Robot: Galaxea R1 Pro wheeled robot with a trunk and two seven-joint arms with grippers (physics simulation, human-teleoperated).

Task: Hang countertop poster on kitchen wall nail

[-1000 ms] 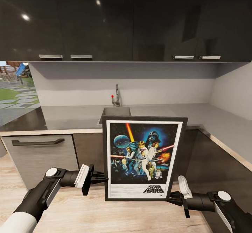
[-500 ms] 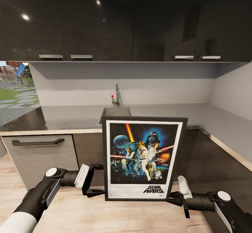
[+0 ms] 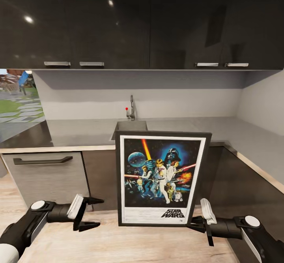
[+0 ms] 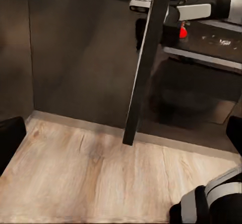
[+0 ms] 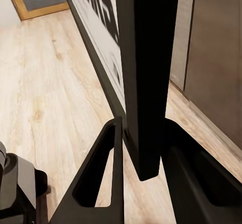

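Nearest the camera in the head view, two black-fingered grippers flank one upright rectangular Star Wars poster (image 3: 160,178) with thin black frame, white border and dark blue artwork. The left gripper (image 3: 89,213) has its two fingers spread wide apart and holds nothing; it sits clear of the poster's left edge, over the light wood plank floor (image 3: 98,243). The right gripper (image 3: 194,224) is at the poster's lower right corner; in the right wrist view its fingers (image 5: 98,173) stand on either side of the frame's edge (image 5: 147,72), closed against it. In the left wrist view the poster (image 4: 146,57) appears edge-on, slightly tilted, its bottom corner above the floor (image 4: 91,178).

Behind the poster runs the smooth pale grey glossy kitchen countertop (image 3: 75,130) with one inset steel sink (image 3: 130,128) and one chrome tap (image 3: 131,107), over dark lower cabinet fronts (image 3: 47,176). Farthest, dark glossy upper cabinets (image 3: 118,22) carry four steel handles (image 3: 57,63).
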